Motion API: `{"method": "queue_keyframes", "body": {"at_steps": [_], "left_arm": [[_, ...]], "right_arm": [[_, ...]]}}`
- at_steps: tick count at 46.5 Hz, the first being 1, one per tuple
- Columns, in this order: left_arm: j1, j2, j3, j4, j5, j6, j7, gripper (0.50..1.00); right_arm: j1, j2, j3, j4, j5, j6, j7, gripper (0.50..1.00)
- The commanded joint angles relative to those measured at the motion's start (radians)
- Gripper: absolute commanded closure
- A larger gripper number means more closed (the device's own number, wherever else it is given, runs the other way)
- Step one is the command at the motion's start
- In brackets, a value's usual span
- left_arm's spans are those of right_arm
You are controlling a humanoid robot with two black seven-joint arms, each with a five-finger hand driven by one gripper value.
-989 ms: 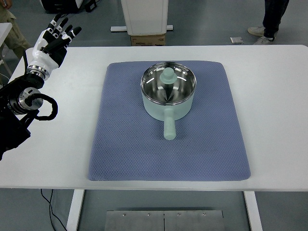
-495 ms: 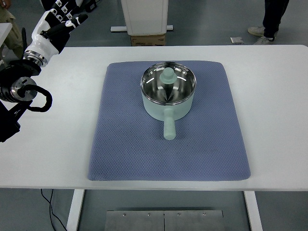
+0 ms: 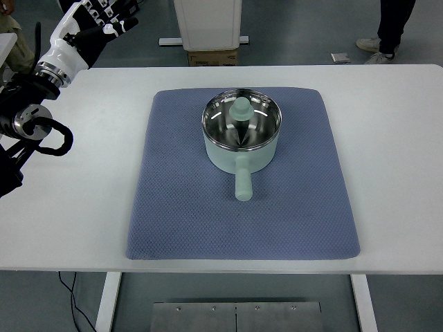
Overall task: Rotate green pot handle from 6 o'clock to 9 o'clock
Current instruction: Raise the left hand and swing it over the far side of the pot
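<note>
Pointing toward the robot, green pot (image 3: 241,133) handle (image 3: 243,183), untouched.

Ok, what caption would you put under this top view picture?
Green pot on a blue mat, handle at 6 o'clock, left hand raised far off at the table corner.

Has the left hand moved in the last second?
Yes. The left hand has gone up the picture, past the white table's far edge, away from the green pot.

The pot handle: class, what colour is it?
Pale mint green, matching the pot's outer wall; the handle shows best in the top view, the only camera.
</note>
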Motion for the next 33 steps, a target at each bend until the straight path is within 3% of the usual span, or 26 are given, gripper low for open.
{"method": "queue_keyframes", "body": {"at_steps": [1,33], "left_arm": [[-0.01,-0.003,0.0,0.0,0.02,0.0,0.0,0.5],[-0.025,0.024,0.001,-0.101,0.11,-0.001,0.001,0.5]], "right_arm": [[0.0,0.0,0.0,0.0,0.0,0.0,0.0,0.5],[0.0,0.0,0.0,0.0,0.0,0.002,0.0,0.5]]}}
